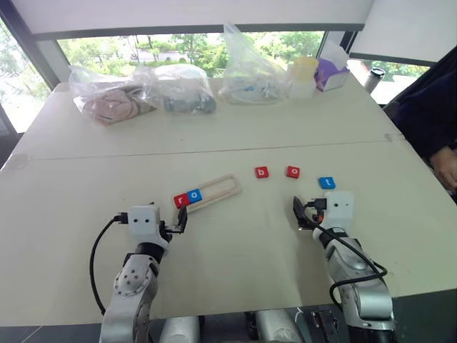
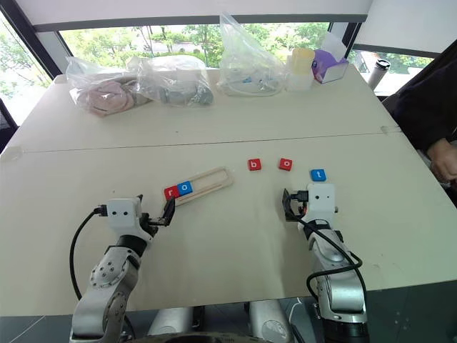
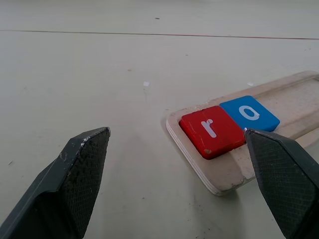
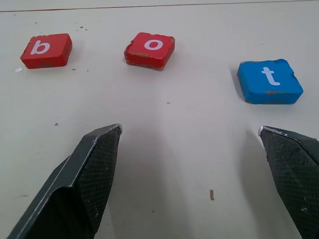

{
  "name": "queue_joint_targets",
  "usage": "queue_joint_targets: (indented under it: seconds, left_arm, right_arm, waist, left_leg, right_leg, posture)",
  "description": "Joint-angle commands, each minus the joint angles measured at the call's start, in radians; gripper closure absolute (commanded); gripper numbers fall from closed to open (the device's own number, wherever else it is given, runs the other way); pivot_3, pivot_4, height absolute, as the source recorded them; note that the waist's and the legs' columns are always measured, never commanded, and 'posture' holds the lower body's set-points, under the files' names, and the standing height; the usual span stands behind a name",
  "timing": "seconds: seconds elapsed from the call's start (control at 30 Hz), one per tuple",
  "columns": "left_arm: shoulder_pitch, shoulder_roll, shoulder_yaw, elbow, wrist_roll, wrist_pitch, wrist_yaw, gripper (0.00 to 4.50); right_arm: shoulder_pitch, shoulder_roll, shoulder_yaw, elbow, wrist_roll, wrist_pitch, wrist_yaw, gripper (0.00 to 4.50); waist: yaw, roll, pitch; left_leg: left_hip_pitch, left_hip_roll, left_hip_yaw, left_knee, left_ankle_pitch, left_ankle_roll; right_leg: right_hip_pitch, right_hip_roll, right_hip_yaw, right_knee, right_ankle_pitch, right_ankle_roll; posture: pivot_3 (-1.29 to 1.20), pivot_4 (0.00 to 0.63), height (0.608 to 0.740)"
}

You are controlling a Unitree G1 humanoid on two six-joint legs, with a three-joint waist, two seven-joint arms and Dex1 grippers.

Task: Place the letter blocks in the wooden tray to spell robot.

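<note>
Rounded light-wood tray (image 1: 208, 192) — 2 square blocks (image 3: 227, 125) inside, both jaws wide, empty

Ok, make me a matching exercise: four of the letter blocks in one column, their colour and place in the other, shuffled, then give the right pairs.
Blocks
1. r block
2. b block
3. t block
4. o block next to the r

Colour and place
A. blue, loose on the table, nearest the right gripper
B. red, at the end of the wooden tray nearest the left gripper
C. blue, second slot in the tray
D. red, loose on the table, nearest the tray's empty end

Pairs: 1-B, 2-D, 3-A, 4-C
</note>
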Motion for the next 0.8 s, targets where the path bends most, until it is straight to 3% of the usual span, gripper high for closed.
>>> queue_joint_targets:
  seconds: [0.03, 0.57, 0.8]
  left_arm:
    - [-0.016, 0.017, -0.008, -0.002, -0.005, -0.022, -0.024, 0.0]
    - [0.0, 0.045, -0.006, -0.019, -0.025, -0.028, -0.075, 0.0]
    - [0.055, 0.194, 0.068, -0.045, -0.107, -0.051, -0.242, 0.0]
  right_arm:
    - [0.008, 0.008, -0.017, -0.061, -0.004, -0.007, -0.015, 0.02]
    - [0.086, 0.001, -0.005, -0.134, -0.008, -0.012, -0.013, 0.02]
    - [0.132, -0.085, -0.015, -0.222, 0.002, -0.01, 0.072, 0.02]
  waist:
    - [0.0, 0.0, 0.0]
    - [0.001, 0.0, 0.0]
    - [-0.001, 0.0, 0.0]
  left_leg:
    - [0.0, 0.0, 0.0, 0.0, 0.0, 0.0]
    - [0.0, 0.0, 0.0, 0.0, 0.0, 0.0]
    - [0.0, 0.003, 0.0, -0.001, 0.0, 0.0]
  right_leg:
    - [0.0, 0.0, 0.0, 0.0, 0.0, 0.0]
    - [0.0, 0.0, 0.0, 0.0, 0.0, 0.0]
    - [0.0, 0.0, 0.0, 0.0, -0.001, 0.002]
  posture:
    - [0.0, 0.15, 0.74]
    - [0.0, 0.15, 0.74]
    - [0.0, 0.15, 0.74]
